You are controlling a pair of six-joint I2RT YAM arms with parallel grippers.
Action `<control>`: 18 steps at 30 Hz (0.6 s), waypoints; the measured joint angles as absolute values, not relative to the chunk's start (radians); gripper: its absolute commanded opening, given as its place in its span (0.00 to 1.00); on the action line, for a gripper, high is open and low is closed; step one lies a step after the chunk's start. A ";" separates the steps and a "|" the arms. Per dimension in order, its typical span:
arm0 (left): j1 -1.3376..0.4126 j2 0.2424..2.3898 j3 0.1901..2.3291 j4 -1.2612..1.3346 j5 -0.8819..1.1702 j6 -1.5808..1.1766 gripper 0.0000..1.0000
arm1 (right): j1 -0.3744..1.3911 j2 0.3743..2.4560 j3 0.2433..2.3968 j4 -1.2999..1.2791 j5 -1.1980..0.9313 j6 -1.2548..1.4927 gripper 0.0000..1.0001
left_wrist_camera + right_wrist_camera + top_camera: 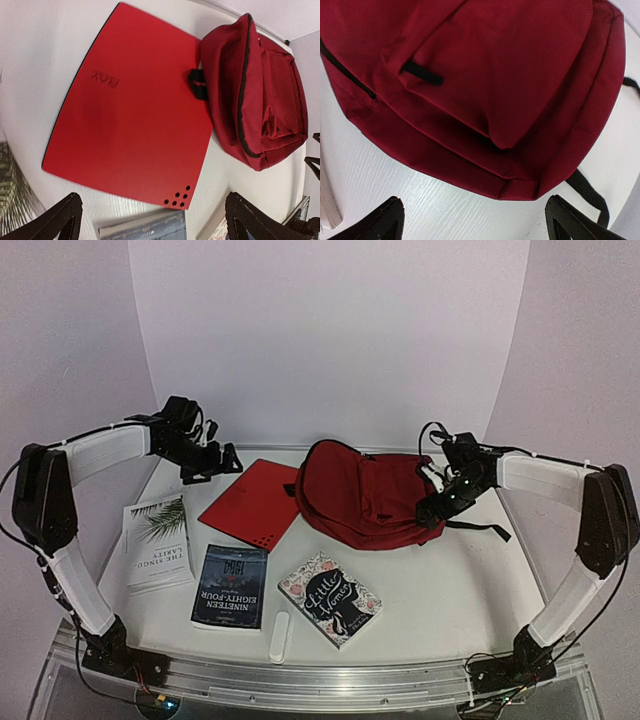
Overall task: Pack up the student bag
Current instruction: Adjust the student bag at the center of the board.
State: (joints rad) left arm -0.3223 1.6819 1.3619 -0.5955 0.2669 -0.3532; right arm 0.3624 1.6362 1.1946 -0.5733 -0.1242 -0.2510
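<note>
Bag [365,490]: lies on its back at the far middle-right of the table [440,590], front pocket up. Its zips look closed to me and I see nothing inside, so I judge packing has not begun.
Folder [250,502]: flat and red, just left of the bag, its corner meeting the bag's black loop. Outside the bag, to be packed.
White book [158,540]: near left, flat, outside the bag.
Blue book [230,585]: near middle, just beside the white one, not packed.
Floral book [330,598]: near middle, in front of the bag and apart from it, not packed.
White bar [281,637]: at the near edge between the blue and floral books; I cannot tell what it is.
My left pincer [218,465]: spread wide, holding nothing, above the folder's far-left corner.
My right pincer [435,508]: spread wide, holding nothing, over the bag's right end.
Left to do: by my reckoning all of it, namely open the bag, then load each item.
</note>
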 measured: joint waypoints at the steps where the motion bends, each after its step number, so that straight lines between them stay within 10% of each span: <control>1: -0.327 1.720 1.413 -0.593 0.277 -0.348 1.00 | 0.347 1.653 1.195 -0.576 -0.124 -0.243 0.98; 13: -0.474 2.220 1.965 -0.547 0.361 -0.340 0.99 | 0.204 1.724 1.191 -0.611 -0.185 -0.173 0.98; 18: -0.560 2.401 2.126 -0.558 0.366 -0.342 0.80 | 0.205 1.773 1.191 -0.615 -0.231 -0.150 0.98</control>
State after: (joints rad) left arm -0.5599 2.4013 2.1259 -0.5581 0.3660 -0.3421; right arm 0.2054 1.7735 1.1912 -0.6155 -0.2306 -0.1502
